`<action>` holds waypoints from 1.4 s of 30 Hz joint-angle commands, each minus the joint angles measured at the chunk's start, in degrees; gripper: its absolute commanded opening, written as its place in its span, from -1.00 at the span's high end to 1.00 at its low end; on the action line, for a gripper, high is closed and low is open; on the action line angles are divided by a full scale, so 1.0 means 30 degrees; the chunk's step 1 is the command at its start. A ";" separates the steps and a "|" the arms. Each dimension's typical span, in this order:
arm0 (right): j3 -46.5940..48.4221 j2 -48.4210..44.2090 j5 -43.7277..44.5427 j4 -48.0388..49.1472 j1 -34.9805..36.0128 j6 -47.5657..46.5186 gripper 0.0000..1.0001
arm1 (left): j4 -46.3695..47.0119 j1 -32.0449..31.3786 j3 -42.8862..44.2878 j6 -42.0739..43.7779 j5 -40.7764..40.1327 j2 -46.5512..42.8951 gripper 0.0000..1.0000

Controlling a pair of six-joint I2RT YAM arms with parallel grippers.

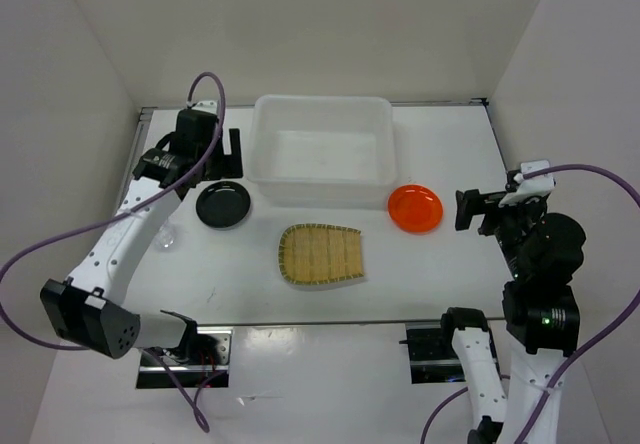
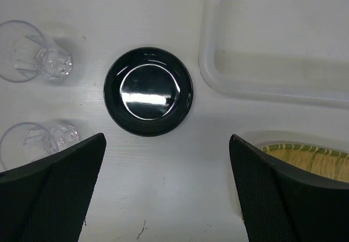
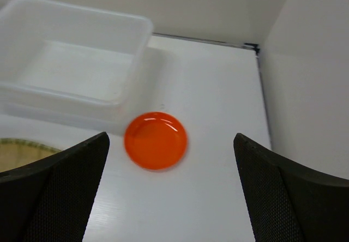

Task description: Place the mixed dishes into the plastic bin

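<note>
On the white worktop (image 1: pixel 440 274), the black plate (image 2: pixel 148 91) lies under the left hand (image 2: pixel 166 144), fingers apart; the right hand (image 3: pixel 170 138), likewise apart, faces the orange plate (image 3: pixel 156 140).

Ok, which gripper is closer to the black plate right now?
Left. The left gripper hangs open high above the black plate; the right gripper sits across the table, beside the orange plate.

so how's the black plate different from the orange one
The black plate is glossy black; the orange plate is bright orange. The black plate sits off the near left corner of the bin, the orange plate off its near right. Both are small, round and outside the bin.
</note>
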 commanded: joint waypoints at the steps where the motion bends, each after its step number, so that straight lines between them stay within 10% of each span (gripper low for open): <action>1: -0.1150 0.0208 -0.3410 0.0949 -0.0541 0.2774 -0.98 | 0.0482 0.0106 0.0825 -0.0837 0.0831 0.0764 -1.00; 11: -0.3823 -0.1081 -0.4974 0.4286 -0.0953 0.3362 -0.98 | 0.3181 0.0106 -0.1888 -0.0485 1.3635 0.4516 -1.00; 27: -0.4821 0.0062 -0.4794 0.4643 -0.0953 0.3010 -0.98 | 0.7193 -0.2498 -0.9336 -0.2448 1.4610 0.3315 -1.00; 42: -0.4821 -0.0114 -0.4794 0.4293 -0.0953 0.2834 -0.98 | 0.9595 -0.3586 -0.9779 -0.2067 1.4783 0.6887 -0.91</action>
